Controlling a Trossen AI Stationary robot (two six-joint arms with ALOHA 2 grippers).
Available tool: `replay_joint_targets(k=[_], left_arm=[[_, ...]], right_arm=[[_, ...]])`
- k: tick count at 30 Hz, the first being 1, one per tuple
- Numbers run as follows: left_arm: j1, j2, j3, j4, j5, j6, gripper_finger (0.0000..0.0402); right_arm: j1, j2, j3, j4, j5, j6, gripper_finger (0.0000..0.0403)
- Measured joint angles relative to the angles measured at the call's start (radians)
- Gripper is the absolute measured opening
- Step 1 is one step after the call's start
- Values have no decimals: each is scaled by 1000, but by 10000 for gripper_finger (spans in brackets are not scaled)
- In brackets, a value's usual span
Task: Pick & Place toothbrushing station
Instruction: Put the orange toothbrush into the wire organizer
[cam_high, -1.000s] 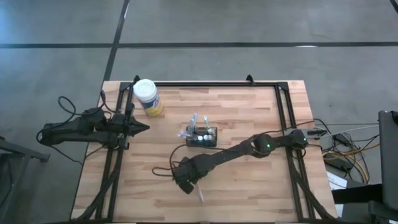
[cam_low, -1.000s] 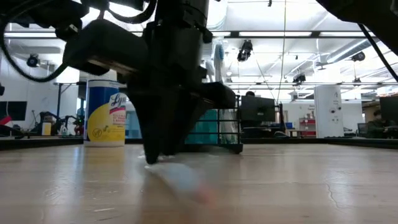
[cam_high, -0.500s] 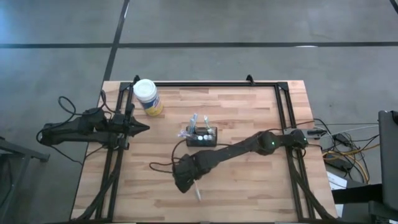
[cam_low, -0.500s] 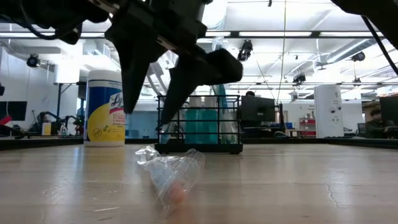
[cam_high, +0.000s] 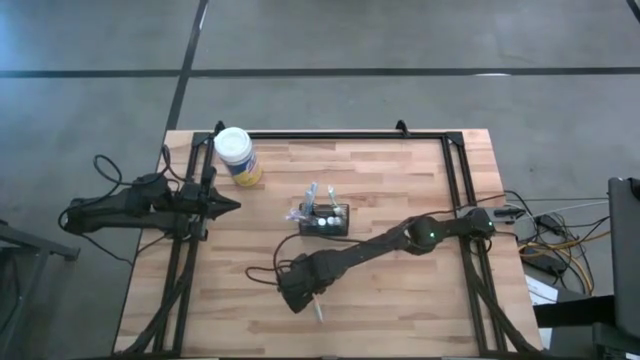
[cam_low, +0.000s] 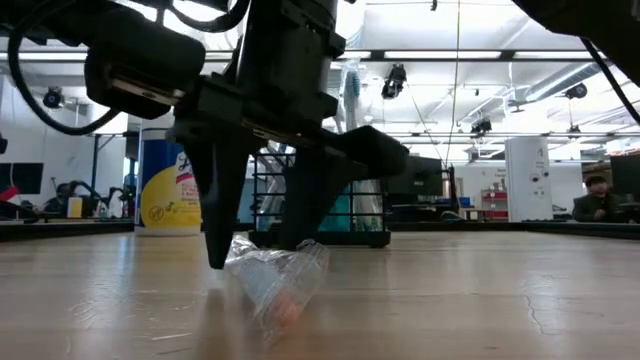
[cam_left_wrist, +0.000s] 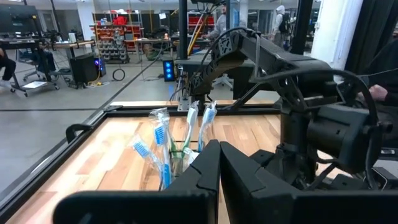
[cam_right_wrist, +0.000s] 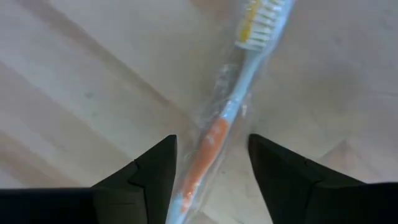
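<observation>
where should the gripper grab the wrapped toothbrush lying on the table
Grip the toothbrush at the orange middle of its handle, coming straight down from above. It lies flat on the table in a clear wrapper, and the handle there is thicker than at the neck. The right gripper is already open, one finger on each side of the handle, away from the bristles.

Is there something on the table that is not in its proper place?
Yes. One wrapped toothbrush lies flat on the wood, apart from the toothbrushing station, where the others stand upright. The right gripper, open, straddles it. The left gripper waits at the table's left edge.
</observation>
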Motion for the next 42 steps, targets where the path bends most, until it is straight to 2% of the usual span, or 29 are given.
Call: replay_joint_targets(k=[4, 8, 14, 19, 26, 29, 34, 42], left_arm=[[0, 0, 0, 0, 0, 0, 12], [0, 0, 0, 0, 0, 0, 12], [0, 0, 0, 0, 0, 4, 12], [0, 0, 0, 18, -16, 4, 12], [0, 0, 0, 24, -17, 6, 12], [0, 0, 0, 28, -19, 45, 12], [0, 0, 0, 72, -19, 76, 12], [0, 1, 0, 90, -20, 97, 12]], right_arm=[[-1, 34, 5, 0, -27, -38, 196], [0, 49, 5, -7, -28, -76, 173], [0, 44, 2, -32, 3, -143, 92], [-2, 42, 9, -45, 11, -276, 21], [0, -23, 2, -19, 112, -591, 20], [-2, -99, 1, -29, 213, -725, 19], [4, -325, 6, -28, 371, -885, 19], [65, -579, -21, 43, 556, -1162, 18]])
